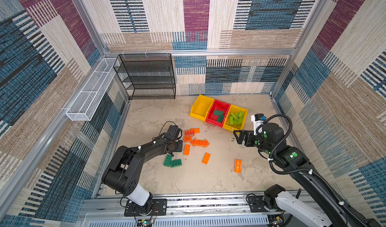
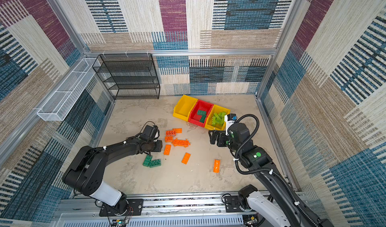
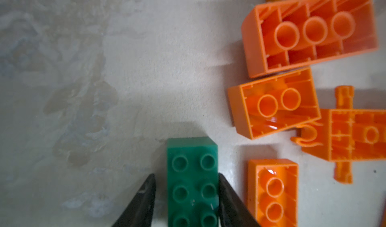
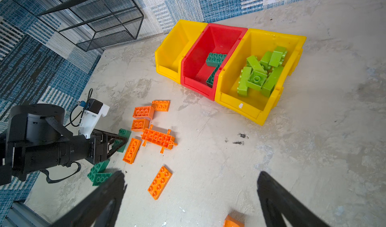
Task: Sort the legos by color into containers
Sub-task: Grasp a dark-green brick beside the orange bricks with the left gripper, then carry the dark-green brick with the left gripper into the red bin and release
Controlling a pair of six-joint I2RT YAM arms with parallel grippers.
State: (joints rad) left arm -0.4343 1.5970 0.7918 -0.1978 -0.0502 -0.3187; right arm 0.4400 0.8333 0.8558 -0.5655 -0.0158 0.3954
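Note:
In the left wrist view a dark green brick (image 3: 192,163) lies studs-up on the floor between the jaws of my left gripper (image 3: 187,174). One finger touches it and a narrow gap shows at the other. Orange bricks (image 1: 192,138) lie beside it, and two dark green bricks (image 1: 172,161) lie closer to the left arm's base. The red bin (image 4: 208,44) holds two dark green bricks. The right yellow bin (image 4: 250,102) holds lime green ones, and the left yellow bin (image 4: 173,48) is empty. My right gripper (image 1: 238,137) hovers open and empty in front of the bins.
A black mesh rack (image 1: 148,77) stands at the back left corner, and a white wire basket (image 1: 92,92) hangs on the left wall. Single orange bricks lie apart on the floor, a flat plate (image 1: 205,158) and a curved piece (image 1: 237,165). Patterned walls enclose the floor.

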